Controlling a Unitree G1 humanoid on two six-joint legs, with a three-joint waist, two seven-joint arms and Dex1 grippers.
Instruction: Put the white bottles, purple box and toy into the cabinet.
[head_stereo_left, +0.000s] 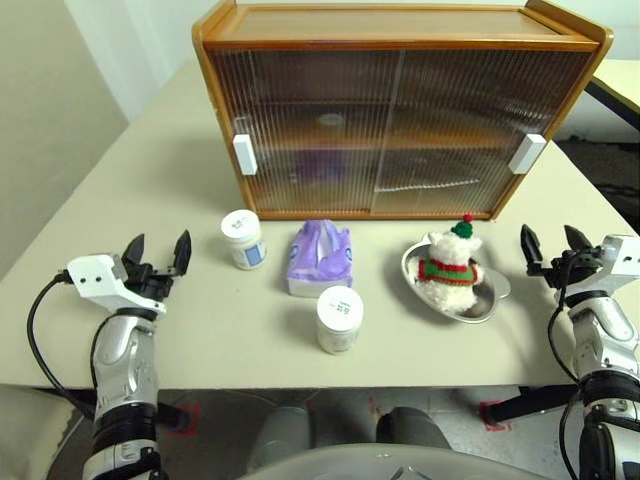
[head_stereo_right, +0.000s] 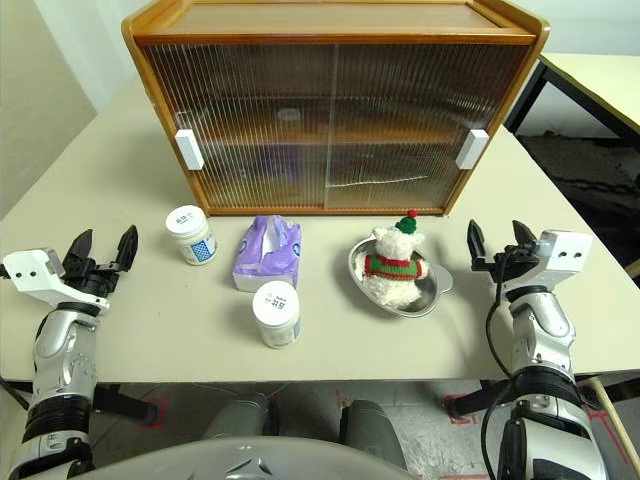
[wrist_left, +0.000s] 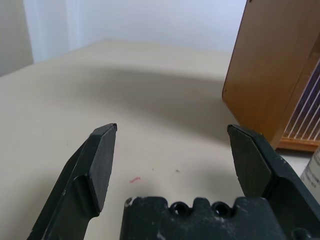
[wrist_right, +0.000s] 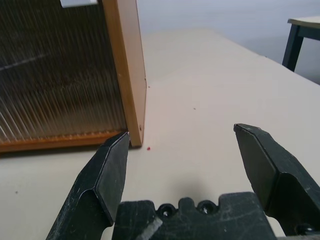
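The cabinet (head_stereo_left: 400, 110) stands at the back of the table with both ribbed sliding doors shut. In front of it lie two white bottles, one at the left (head_stereo_left: 244, 239) and one nearer the front edge (head_stereo_left: 339, 319). Between them is the purple box (head_stereo_left: 320, 256). The toy (head_stereo_left: 449, 268), a white plush bear, sits in a steel bowl (head_stereo_left: 485, 305) to the right. My left gripper (head_stereo_left: 159, 253) hovers open at the table's left, empty. My right gripper (head_stereo_left: 548, 243) is open and empty at the right, beside the bowl.
A second table (head_stereo_right: 600, 75) stands at the far right behind the cabinet. The beige tabletop (head_stereo_left: 180, 330) has free room to the left of the bottles and along its front edge.
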